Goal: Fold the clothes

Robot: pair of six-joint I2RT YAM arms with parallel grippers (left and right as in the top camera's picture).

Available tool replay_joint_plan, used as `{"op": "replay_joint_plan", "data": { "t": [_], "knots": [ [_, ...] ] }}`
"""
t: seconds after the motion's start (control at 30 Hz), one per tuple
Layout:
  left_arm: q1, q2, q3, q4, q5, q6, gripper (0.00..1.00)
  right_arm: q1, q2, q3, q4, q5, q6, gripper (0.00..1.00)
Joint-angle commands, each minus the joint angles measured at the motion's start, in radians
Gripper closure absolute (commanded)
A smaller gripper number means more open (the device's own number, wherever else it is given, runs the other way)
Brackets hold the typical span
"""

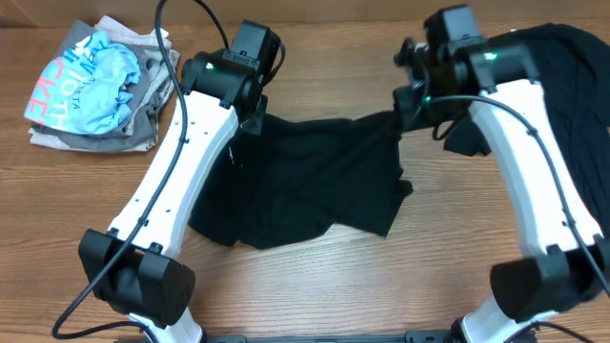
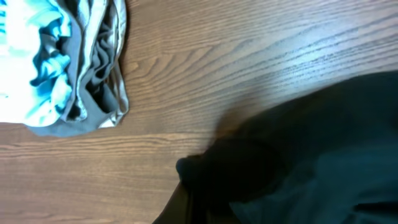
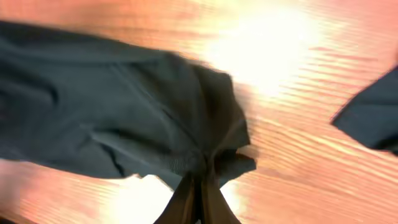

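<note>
Black T-shirt (image 1: 305,176) lies in the middle, spread out but rumpled. Its top edge is pulled taut and both upper corners are raised and bunched. The lower hem is uneven, with a loose flap at the right. Second black garment (image 1: 562,67) sits heaped at far right. Light blue shirt (image 1: 105,76) with pink lettering is crumpled on top of grey clothes (image 1: 143,124) at far left, well apart from the black one.
</note>
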Motion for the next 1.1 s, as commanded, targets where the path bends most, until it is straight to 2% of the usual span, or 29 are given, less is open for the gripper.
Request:
{"op": "replay_joint_plan", "data": {
  "t": [0.0,0.1,0.23,0.27,0.37,0.53,0.63,0.67,0.73,0.8,0.93,1.03,1.07],
  "knots": [
    [0.007,-0.102,0.128,-0.04,-0.017,0.014,0.93,-0.046,-0.131,0.113,-0.033,0.021,0.057,0.96],
    [0.007,-0.169,0.192,-0.07,-0.017,0.014,0.83,-0.097,-0.208,0.134,-0.057,0.022,0.057,0.96],
    [0.007,-0.24,0.198,-0.078,-0.017,0.015,0.77,-0.169,-0.249,0.134,-0.093,0.032,0.057,0.96],
    [0.007,-0.249,0.198,-0.083,-0.017,0.015,0.73,-0.183,-0.25,0.134,-0.1,0.033,0.056,0.96],
    [0.007,-0.256,0.196,-0.106,-0.003,0.014,0.72,-0.238,-0.244,0.132,-0.113,0.032,0.055,0.96],
    [0.007,-0.198,0.172,-0.2,0.137,0.029,0.69,-0.257,-0.241,0.106,-0.1,0.043,0.044,0.96],
    [0.007,-0.126,0.141,-0.225,0.313,0.122,0.61,-0.257,-0.232,0.095,-0.095,0.043,0.045,0.96],
    [0.002,-0.096,0.113,-0.202,0.394,0.188,0.57,-0.257,-0.229,0.095,-0.095,0.043,0.045,0.96],
    [-0.003,-0.06,0.078,-0.168,0.46,0.241,0.5,-0.257,-0.227,0.095,-0.094,0.043,0.045,0.96],
    [-0.003,0.0,0.041,-0.132,0.528,0.277,0.36,-0.257,-0.227,0.095,-0.094,0.043,0.045,0.96],
    [-0.009,0.147,0.018,-0.13,0.583,0.354,0.32,-0.257,-0.227,0.095,-0.095,0.043,0.044,0.96],
    [-0.027,0.195,0.018,-0.122,0.601,0.405,0.31,-0.257,-0.227,0.095,-0.094,0.043,0.044,0.96],
    [-0.045,0.202,0.018,-0.117,0.621,0.455,0.29,-0.257,-0.227,0.095,-0.094,0.043,0.045,0.96]
  ]
}}
